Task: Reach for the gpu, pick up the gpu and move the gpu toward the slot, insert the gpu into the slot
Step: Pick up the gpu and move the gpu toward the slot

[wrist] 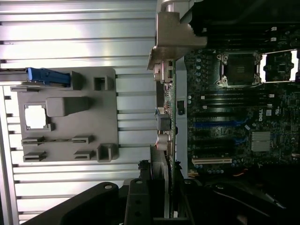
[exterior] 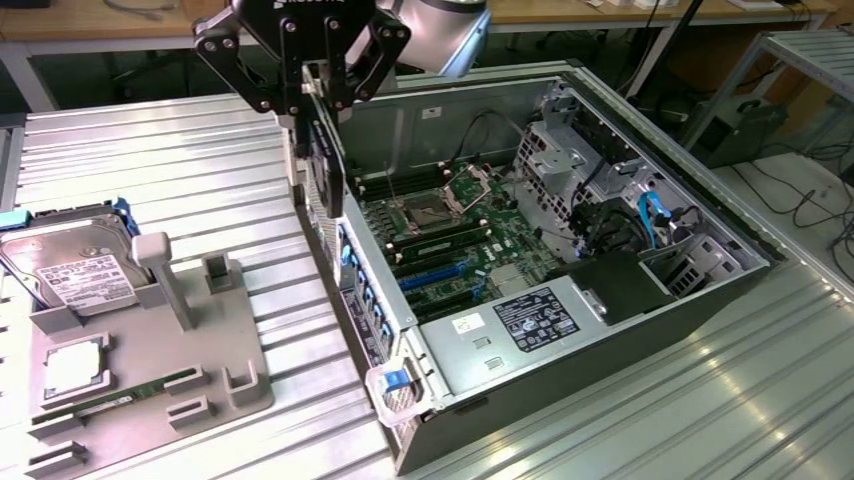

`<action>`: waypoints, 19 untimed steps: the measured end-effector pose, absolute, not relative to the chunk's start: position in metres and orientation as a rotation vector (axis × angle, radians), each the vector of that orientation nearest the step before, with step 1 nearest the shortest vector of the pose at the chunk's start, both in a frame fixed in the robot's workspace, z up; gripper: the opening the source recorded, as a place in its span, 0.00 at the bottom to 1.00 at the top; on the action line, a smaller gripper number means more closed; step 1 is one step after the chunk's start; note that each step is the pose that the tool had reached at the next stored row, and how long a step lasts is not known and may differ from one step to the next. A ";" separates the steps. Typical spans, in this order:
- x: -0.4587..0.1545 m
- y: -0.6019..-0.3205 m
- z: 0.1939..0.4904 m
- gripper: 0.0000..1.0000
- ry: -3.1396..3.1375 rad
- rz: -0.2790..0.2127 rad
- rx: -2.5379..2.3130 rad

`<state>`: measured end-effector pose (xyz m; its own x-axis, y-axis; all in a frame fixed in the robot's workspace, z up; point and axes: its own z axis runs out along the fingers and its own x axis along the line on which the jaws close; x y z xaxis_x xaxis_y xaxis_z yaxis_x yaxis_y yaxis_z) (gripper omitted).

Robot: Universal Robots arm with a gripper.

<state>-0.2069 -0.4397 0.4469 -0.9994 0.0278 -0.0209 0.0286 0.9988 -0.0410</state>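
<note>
Gripper (wrist: 161, 197) jaws stand narrow, clamped on the gpu (wrist: 169, 112), which shows edge-on with its silver bracket at the far end. In the upper left-centre of the exterior view the gripper (exterior: 318, 100) holds the gpu (exterior: 322, 160) upright at the left edge of the open case (exterior: 641, 340). The blue slot (exterior: 434, 272) lies on the green board (exterior: 454, 215) near frame centre, apart from the card. On the bench (exterior: 160, 150) at lower left sits a grey holder (exterior: 234, 395) with a drive (exterior: 67, 270).
</note>
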 end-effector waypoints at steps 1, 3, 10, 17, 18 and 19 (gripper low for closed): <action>-0.206 -0.440 0.447 0.27 3.120 -0.064 0.044; -0.205 -0.440 0.447 0.27 3.120 -0.064 0.044; -0.199 -0.440 0.447 0.27 3.120 -0.065 0.044; -0.193 -0.440 0.447 0.27 3.120 -0.064 0.044; -0.192 -0.440 0.447 0.27 3.120 -0.064 0.044; -0.191 -0.440 0.447 0.27 3.120 -0.064 0.044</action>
<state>-0.1908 -0.4397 0.4469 -0.9994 0.0278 -0.0209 0.0286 0.9988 -0.0410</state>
